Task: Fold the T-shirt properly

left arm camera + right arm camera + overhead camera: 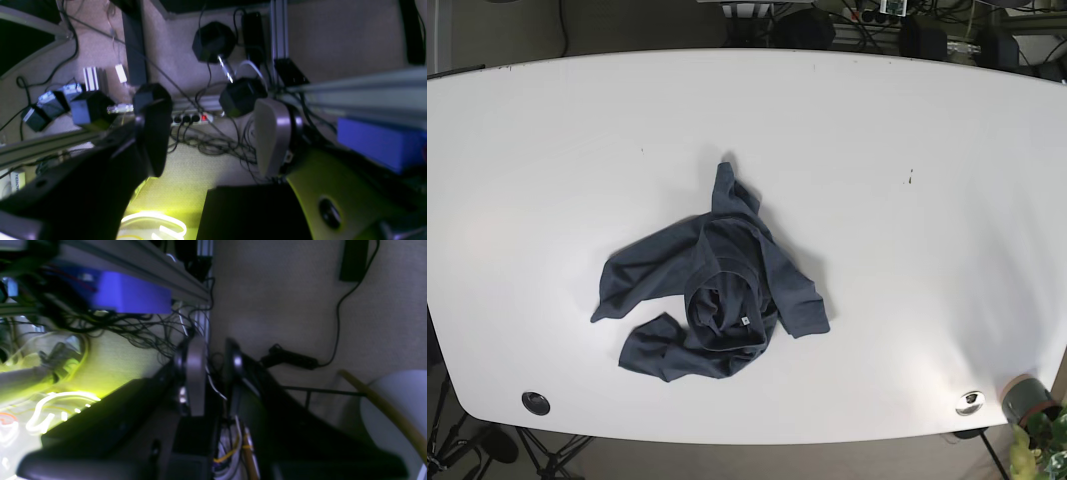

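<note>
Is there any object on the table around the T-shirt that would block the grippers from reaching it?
Nothing visible does. The T-shirt lies crumpled alone on the white table; no arm appears in the base view.

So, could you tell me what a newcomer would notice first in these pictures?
A crumpled dark blue T-shirt lies bunched near the middle of a big white table, with no arm over it in the base view. Both wrist cameras look down at the floor instead: the left one shows black dumbbells among tangled cables, with the left tool part open, and the right one shows the right tool with only a narrow gap.
</note>
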Robot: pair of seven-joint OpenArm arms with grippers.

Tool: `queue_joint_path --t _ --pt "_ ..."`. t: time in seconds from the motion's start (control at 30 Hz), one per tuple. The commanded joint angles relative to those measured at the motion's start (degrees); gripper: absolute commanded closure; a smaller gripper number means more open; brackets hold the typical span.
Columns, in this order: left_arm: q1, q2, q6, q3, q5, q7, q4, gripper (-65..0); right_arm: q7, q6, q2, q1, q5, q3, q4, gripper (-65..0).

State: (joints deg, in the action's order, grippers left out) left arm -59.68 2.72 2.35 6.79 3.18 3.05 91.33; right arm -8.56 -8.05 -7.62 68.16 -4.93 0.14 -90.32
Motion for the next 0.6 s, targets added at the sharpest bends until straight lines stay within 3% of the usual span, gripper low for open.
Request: queue_joint_path --t 0.0,0.57 --pt "-1.3 0.2 -0.2 0.1 -0.1 -1.8 4.0 -36.8 -0.9 -0.34 -0.2 2.7 -0.5 0.2 -3.5 -9.5" --pt "-4.2 0.0 -0.2 1.8 -0.2 -3.4 18.3 -36.8 -0.9 -0.43 0.1 6.3 -0.5 5.8 -21.9 -9.5"
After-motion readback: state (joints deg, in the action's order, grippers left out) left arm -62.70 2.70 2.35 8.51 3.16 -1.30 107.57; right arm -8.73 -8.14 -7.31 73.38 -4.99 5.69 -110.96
